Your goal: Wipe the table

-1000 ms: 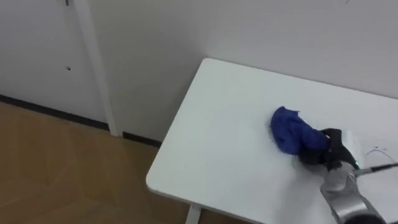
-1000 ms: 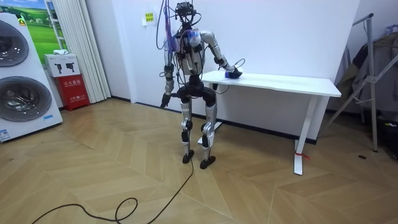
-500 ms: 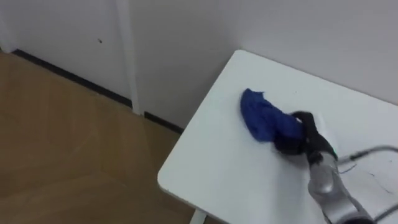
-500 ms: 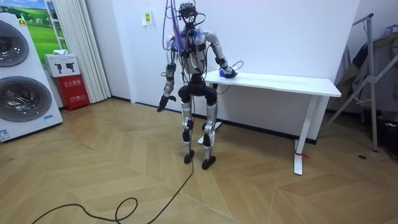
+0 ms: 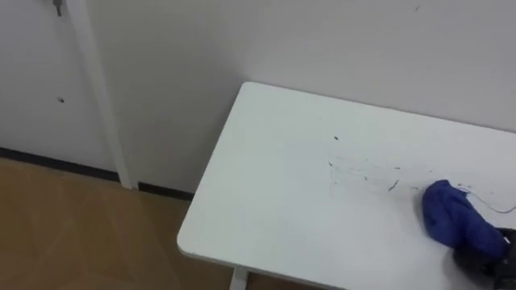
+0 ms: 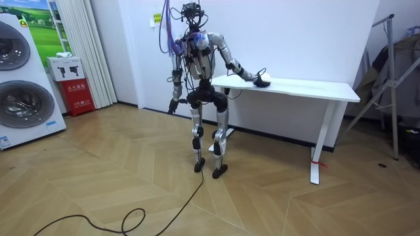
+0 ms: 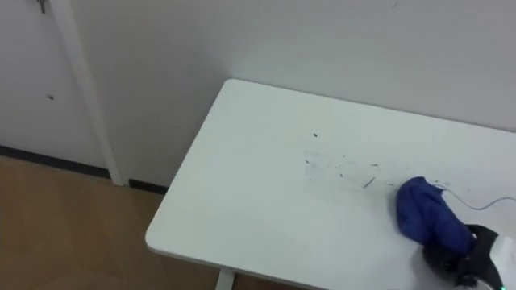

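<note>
Colours and patterns, for you to check against your views. The table [image 5: 266,201] is plain white on top and in its legs. Thin dark and bluish scribble marks [image 5: 363,173] cross its top. The cloth [image 5: 455,221] is a deep, even blue with no print. The right hand [image 7: 466,259] you see at the cloth is black. The wall [image 5: 282,40] is white, with a dark skirting [image 5: 56,161] along its foot. The floor [image 6: 131,177] is light brown wood laid in a herringbone pattern. In the room view, the washing machines [image 6: 26,98] are white with dark round doors. The box [image 6: 72,88] beside them is red, and the curtain [image 6: 82,46] is white with vertical pleats.
</note>
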You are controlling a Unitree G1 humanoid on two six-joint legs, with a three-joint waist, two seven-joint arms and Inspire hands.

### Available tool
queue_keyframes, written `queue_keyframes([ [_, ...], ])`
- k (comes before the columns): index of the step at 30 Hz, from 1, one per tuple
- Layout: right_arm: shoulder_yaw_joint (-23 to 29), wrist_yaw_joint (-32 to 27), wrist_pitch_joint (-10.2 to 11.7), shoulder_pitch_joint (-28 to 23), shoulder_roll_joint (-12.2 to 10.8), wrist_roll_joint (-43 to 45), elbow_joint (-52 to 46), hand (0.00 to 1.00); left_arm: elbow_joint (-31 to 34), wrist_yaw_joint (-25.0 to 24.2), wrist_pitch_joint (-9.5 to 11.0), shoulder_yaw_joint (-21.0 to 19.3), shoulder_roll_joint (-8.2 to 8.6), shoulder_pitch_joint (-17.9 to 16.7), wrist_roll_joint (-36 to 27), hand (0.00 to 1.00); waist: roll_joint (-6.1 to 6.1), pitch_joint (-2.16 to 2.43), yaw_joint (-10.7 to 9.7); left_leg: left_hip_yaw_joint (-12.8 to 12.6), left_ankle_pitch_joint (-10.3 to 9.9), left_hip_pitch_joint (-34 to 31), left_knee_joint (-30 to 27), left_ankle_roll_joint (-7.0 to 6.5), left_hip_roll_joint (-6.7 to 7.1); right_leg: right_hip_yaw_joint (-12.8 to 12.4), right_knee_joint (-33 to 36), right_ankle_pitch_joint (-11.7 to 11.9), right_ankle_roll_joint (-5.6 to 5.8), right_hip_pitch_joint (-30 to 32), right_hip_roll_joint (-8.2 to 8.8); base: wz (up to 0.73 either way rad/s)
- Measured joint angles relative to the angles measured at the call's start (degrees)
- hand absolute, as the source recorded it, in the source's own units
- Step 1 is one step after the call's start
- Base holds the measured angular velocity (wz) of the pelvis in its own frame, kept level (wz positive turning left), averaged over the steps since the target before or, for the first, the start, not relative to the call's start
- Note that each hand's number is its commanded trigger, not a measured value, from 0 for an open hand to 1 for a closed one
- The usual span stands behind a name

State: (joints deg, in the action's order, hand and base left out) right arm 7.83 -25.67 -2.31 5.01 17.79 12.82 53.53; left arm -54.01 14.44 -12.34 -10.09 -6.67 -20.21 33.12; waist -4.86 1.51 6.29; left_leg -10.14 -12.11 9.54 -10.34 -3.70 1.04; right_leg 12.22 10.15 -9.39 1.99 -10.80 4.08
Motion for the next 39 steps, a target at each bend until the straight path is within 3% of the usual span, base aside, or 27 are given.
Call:
queue_keyframes([
  [1,-1.18,0.49,-1.53,1.47,-0.08,0.14,-0.03,1.0,0.05,-0.04,-0.13,0.3,0.06,0.12,0.09,0.0,0.1,-0.08,1.01,-0.64,0.05,-0.28,-0.05,0.09,-0.3,0.04,0.57,0.23,-0.26,0.71,-0.17,-0.71],
  [3,-8.59,4.7,-6.22,9.59,-1.38,2.5,-0.25,1.0,-0.03,-0.18,-0.48,1.6,0.1,0.43,0.2,0.0,0.53,-0.47,4.28,-0.01,0.44,-1.65,-0.08,0.1,-0.47,0.63,1.1,1.3,-1.21,2.94,-0.85,-0.81],
  [4,-10.75,6.08,-6.93,11.89,-1.7,4.08,-0.44,1.0,-0.03,-0.32,-0.63,1.96,0.08,0.48,0.21,0.0,0.58,-0.52,4.85,0.49,0.5,-2.14,-0.17,0.09,-0.46,0.74,1.18,1.5,-1.44,3.58,-1.06,-0.49],
  [6,-16.75,11.61,-6.98,19.89,-4.86,8.38,-0.92,1.0,0.02,-1.69,-1.43,3.12,-0.25,1.29,0.18,0.0,0.6,-1.44,5.5,3.83,0.64,-3.63,-0.82,0.07,-0.35,2.65,0.4,1.77,-2.0,3.81,-1.19,0.28],
  [7,-17.5,12.71,-6.84,21.44,-5.27,8.57,-0.78,1.0,0.08,-1.96,-1.5,4.01,-0.31,1.67,0.22,0.0,0.76,-1.59,5.76,4.56,0.75,-3.94,-0.94,0.1,-0.31,3.29,0.28,1.69,-2.08,3.97,-1.14,0.66],
  [8,-18.36,14.57,-6.26,23.67,-5.26,8.93,-0.59,1.0,1.41,-2.76,-1.42,5.38,-0.3,1.79,0.23,0.0,0.97,-1.92,7.65,5.6,1.1,-3.94,-0.97,0.55,-0.12,4.19,-0.27,1.16,-2.16,3.96,-1.06,0.62],
  [9,-18.42,15.78,-5.8,24.95,-5.26,8.76,-0.6,1.0,2.75,-2.81,-1.34,5.92,-0.56,1.15,0.22,0.0,0.88,-1.98,9.39,6.84,1.66,-4.19,-0.45,0.51,0.13,5.41,-0.6,0.61,-2.17,3.83,-0.93,0.59],
  [11,-18.42,16.54,-5.73,25.8,-5.18,8.41,-0.51,1.0,2.95,-2.81,-1.7,5.86,-1.19,0.61,0.2,0.0,0.36,-1.88,10.46,9.09,2.61,-4.4,0.37,0.56,0.74,7.7,-0.72,-0.24,-2.13,3.67,-0.45,0.68],
  [13,-18.42,16.5,-5.11,24.05,-4.42,8.46,-0.32,1.0,2.93,-2.98,-2.82,5.73,-1.44,-0.86,0.18,0.0,0.04,-1.76,10.52,10.55,2.73,-4.41,0.89,0.51,0.96,9.11,-0.7,-0.58,-1.83,2.9,-0.3,0.67],
  [14,-17.62,15.74,-3.44,20.83,-3.88,7.21,0.02,1.0,2.79,-3.42,-3.12,5.72,-1.58,-1.59,0.16,0.0,0.04,-1.81,10.25,11.27,2.77,-4.15,0.82,0.47,0.95,9.11,-0.44,-0.6,-1.8,2.31,-0.3,0.62],
  [15,-16.23,14.54,0.21,17.57,-3.89,5.48,-0.74,1.0,3.15,-3.54,-3.07,5.67,-1.7,-2.98,0.09,0.0,0.34,-1.94,8.68,11.44,2.8,-3.67,0.73,0.45,0.91,9.13,-0.43,-0.63,-1.74,1.49,-0.28,0.62],
  [16,-15.87,14.01,1.86,16.33,-3.9,5.04,-0.75,1.0,3.23,-3.54,-2.95,5.62,-1.83,-3.37,-0.04,0.0,0.16,-1.91,7.83,11.3,2.8,-3.36,0.72,0.46,0.93,9.09,-0.49,-0.67,-1.67,0.97,-0.28,0.61],
  [18,-12.08,11.33,7.31,10.77,-3.96,3.71,-0.67,1.0,3.23,-3.54,-2.14,4.4,-1.82,-2.91,0.16,0.0,-0.24,-1.86,4.72,10.07,2.8,-2.16,0.92,0.46,1.1,8.1,-0.9,-0.73,-1.56,-1.03,-0.21,0.53],
  [19,-10.89,10.42,8.39,9.39,-3.97,3.12,-0.67,1.0,3.23,-3.54,-1.88,4.15,-1.8,-2.64,0.33,0.0,-0.29,-1.8,3.93,9.72,2.8,-1.99,0.99,0.46,1.17,7.66,-1.1,-0.74,-1.55,-1.38,-0.17,0.24],
  [21,-5.74,6.19,11.54,4.56,-3.59,2.35,-0.68,1.0,3.34,-3.49,-0.38,1.59,-1.2,-1.78,2.52,0.0,-0.42,-1.56,2.82,6.39,2.8,-1.65,0.98,0.46,1.32,4.56,-1.54,-0.93,-1.24,-1.45,0.08,-0.3],
  [22,-4.6,5.57,11.6,3.57,-3.38,1.95,-0.68,1.0,3.47,-3.43,-0.04,0.64,-1.13,-1.78,3.15,0.0,-0.49,-1.38,2.38,5.99,2.8,-1.49,0.99,0.46,1.35,3.94,-1.57,-0.93,-1.22,-1.44,0.12,-0.45],
  [24,0.42,4.09,11.61,-1.66,-1.62,-0.04,-0.6,1.0,4.65,-3.43,0.42,-2.47,-1.05,-1.86,4.71,0.0,-0.73,-0.29,-0.47,5.09,2.72,-0.96,1.1,0.4,1.5,3.14,-1.36,-0.94,-1.22,-1.58,0.36,-0.25],
  [28,4.82,3.66,11.55,-6.9,2.7,-3.66,1.58,1.0,4.4,-2.12,1.76,-3.67,-1.59,-1.76,5.15,0.0,0.19,0.32,-1.68,4.01,0.31,0.33,1.01,-0.66,1.01,1.96,-1.49,-1.28,-0.61,-2.44,-0.19,-0.44],
  [31,5.28,3.61,10.09,-7.3,4.44,-6.31,3.41,1.0,2.09,-1.57,1.7,-2.59,-1.89,-0.41,3.13,0.0,0.2,0.26,-2.17,2.3,-0.77,0.69,-0.21,-0.32,0.66,1.6,-1.29,-1.3,-0.57,-2.68,-0.16,-0.38],
  [34,4.51,3.63,5.48,-1.52,4.45,-6.41,4.12,1.0,0.38,-1.54,1.29,0.97,-1.34,1.18,-1.45,0.0,1.15,0.23,-1.37,1.03,-0.75,-2.37,-2.24,-0.29,0.04,0.13,0.34,-0.58,-0.9,1.18,-0.51,-0.45],
  [35,3.12,3.67,2.2,3.04,4.39,-6.41,4.38,1.0,-0.15,-1.58,0.86,2.03,-1.16,2.11,-2.16,0.0,1.7,0.12,-0.51,0.52,-0.53,-4.63,-3.02,-0.36,-0.34,-0.22,1.21,0.21,-1.29,4.07,-0.93,-0.82],
  [36,0.62,4.02,-0.08,8.6,4.41,-6.31,5.85,1.0,-0.86,-1.59,0.59,3.66,-1.14,3.19,-2.27,0.0,2.54,-0.29,0.88,1.17,0.06,-6.89,-3.47,-0.7,-0.34,-0.49,1.59,1.55,-1.81,6.75,-1.62,-0.95],
  [37,-0.75,4.4,-1.01,11.89,4.14,-5.69,6.74,1.0,-1.3,-1.63,0.54,4.32,-1.12,3.73,-2.25,0.0,2.95,-0.46,1.41,1.6,0.48,-8.07,-3.51,-0.74,-0.32,-0.34,1.57,2.48,-2.06,7.84,-1.89,-0.98],
  [39,-7.99,7.05,-2.72,22.52,2.85,-4.13,7.16,1.0,-2.12,-1.91,0.38,6.17,-1.14,6.51,-2.34,0.0,4.36,-1.68,3.17,3.09,1.81,-12.87,-3.86,-1.11,-0.27,1.59,0.91,5.05,-3.45,12.78,-2.43,-0.61],
])
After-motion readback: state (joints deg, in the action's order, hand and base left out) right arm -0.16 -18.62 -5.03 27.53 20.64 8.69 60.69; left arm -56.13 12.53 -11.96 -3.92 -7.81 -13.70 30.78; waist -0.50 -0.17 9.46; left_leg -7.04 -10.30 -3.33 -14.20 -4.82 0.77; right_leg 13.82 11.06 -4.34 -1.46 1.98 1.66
